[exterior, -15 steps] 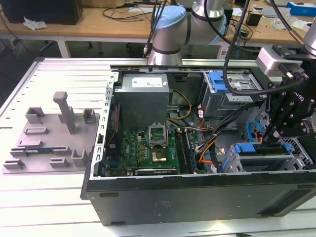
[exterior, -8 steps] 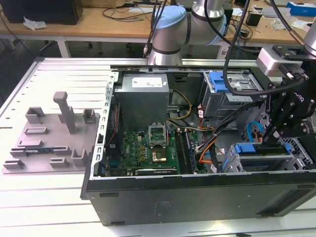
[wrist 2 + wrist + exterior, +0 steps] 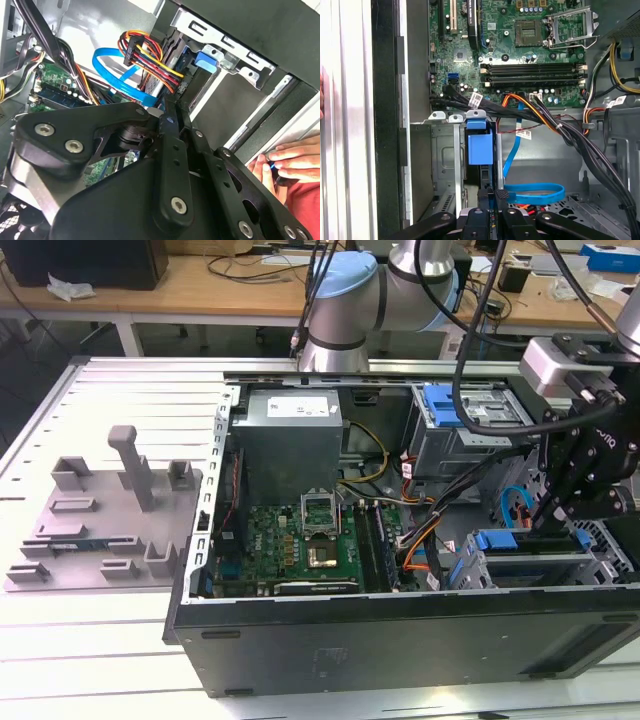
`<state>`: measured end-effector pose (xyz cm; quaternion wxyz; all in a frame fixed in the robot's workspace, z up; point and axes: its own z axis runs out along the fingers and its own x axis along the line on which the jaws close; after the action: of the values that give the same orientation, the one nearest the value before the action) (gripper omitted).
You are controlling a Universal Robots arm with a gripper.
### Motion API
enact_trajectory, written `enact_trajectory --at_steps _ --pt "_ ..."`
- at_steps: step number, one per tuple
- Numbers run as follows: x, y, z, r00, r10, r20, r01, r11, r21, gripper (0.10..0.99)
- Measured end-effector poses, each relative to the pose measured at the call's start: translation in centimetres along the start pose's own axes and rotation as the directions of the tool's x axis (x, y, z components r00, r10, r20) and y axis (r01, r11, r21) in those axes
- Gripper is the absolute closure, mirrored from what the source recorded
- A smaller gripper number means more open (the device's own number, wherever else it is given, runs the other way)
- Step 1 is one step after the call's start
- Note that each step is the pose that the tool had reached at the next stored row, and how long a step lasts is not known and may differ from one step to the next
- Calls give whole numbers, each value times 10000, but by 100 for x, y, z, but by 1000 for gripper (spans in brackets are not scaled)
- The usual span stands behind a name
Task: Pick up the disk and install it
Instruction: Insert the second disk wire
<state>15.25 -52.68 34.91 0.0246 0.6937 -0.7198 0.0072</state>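
A: Largest first. What is on the bench?

B: An open computer case lying on its side, from the bench's middle towards the exterior view's right edge. A grey fixture plate with upright posts lies right beside it, towards the exterior view's left edge.

A: The arm?

B: Its base joint stands at the bench's far edge, behind the case. The gripper hangs inside the case at its near corner on the exterior view's right, over the drive cage.

A: Inside the case?

B: A grey power supply box at the far side and a green motherboard nearer.

A: The disk?

B: The disk sits edge-up in the drive cage, held by the gripper, blue rail uppermost. A blue latch tab and a looped blue data cable lie close by.

A: Gripper state?

B: Nearly closed, most likely on the disk; both wrist views show the tip.

A: Anything else?

B: A person's hand rests just outside the case wall.
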Motion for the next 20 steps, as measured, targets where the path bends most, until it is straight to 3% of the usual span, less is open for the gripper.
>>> enact_trajectory --at_steps 20 --pt "-5 -3 97 10000 0 0 0 10000 9 925"
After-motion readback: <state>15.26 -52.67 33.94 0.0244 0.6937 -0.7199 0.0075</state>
